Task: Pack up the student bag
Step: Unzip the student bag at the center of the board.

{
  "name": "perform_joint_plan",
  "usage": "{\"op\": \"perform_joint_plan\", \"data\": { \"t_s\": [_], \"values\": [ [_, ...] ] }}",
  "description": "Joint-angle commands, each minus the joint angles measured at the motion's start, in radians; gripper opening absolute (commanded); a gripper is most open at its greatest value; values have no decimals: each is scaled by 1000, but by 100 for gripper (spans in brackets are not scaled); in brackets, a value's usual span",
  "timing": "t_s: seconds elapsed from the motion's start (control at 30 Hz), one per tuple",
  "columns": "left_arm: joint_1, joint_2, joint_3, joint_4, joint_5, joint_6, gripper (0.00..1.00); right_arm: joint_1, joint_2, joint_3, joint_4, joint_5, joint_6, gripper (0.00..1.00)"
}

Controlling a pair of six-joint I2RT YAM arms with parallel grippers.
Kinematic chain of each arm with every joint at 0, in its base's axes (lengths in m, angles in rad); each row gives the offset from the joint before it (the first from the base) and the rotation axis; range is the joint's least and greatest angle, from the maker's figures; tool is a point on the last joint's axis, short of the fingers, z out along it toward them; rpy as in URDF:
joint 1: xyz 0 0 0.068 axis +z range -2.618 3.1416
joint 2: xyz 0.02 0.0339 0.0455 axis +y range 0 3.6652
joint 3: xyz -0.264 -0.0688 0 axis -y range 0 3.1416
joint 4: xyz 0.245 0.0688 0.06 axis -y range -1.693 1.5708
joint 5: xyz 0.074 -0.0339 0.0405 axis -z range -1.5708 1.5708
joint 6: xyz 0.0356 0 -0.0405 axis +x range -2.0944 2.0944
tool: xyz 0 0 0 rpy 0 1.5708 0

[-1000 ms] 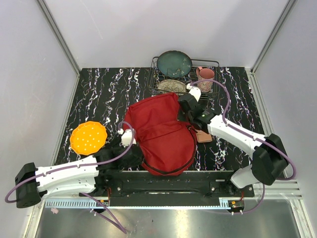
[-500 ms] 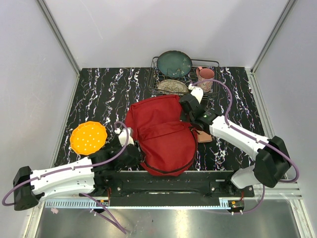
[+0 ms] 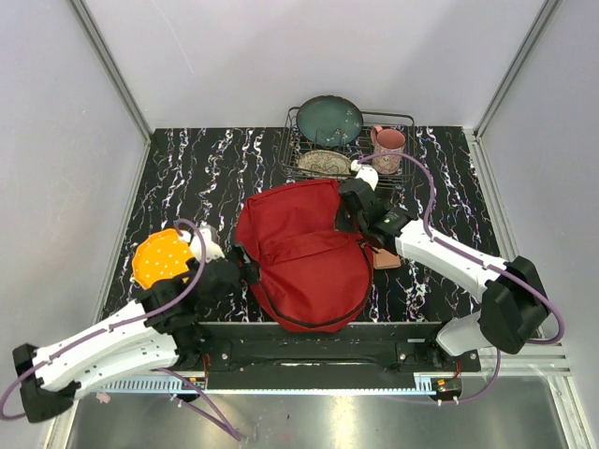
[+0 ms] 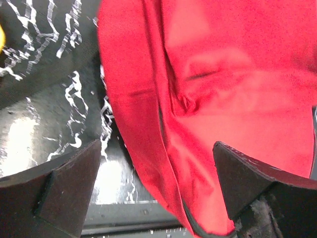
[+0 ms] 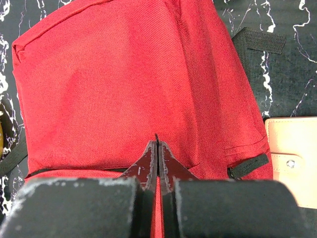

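The student bag (image 3: 304,253), a red backpack, lies flat in the middle of the table. My left gripper (image 3: 245,273) is at the bag's left edge, open wide. In the left wrist view its fingers (image 4: 69,183) stand far apart with the bag's red side (image 4: 223,74) and dark zipper line beyond them, nothing held. My right gripper (image 3: 350,213) is over the bag's upper right side. In the right wrist view it (image 5: 157,143) is shut above the red fabric (image 5: 124,74), with a thin black tab pinched at the tips.
An orange plate (image 3: 167,259) lies just left of my left arm. A wire dish rack (image 3: 408,120) at the back holds a green plate (image 3: 329,120) and a pink mug (image 3: 387,148). A tan flat case (image 3: 385,255) (image 5: 292,153) lies by the bag's right side, next to a black strap (image 5: 257,39).
My left gripper has opened wide and drawn back to the left, off the bag's edge toward the orange plate. My right gripper stays shut in place.
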Motion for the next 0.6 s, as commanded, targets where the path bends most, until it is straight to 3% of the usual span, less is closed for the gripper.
{"op": "perform_joint_plan", "data": {
  "t_s": [0.0, 0.17, 0.27, 0.57],
  "values": [
    [188, -25, -40, 113, 106, 147, 99, 7, -8, 3, 43, -32, 9, 0],
    [475, 15, -129, 360, 465, 283, 99, 7, -13, 4, 42, -63, 15, 0],
    [547, 90, -171, 523, 648, 321, 99, 7, -19, 6, 42, -80, 18, 0],
    [549, 283, -295, 951, 901, 249, 86, 47, 31, 67, 33, -101, 12, 0]
  ]
}}
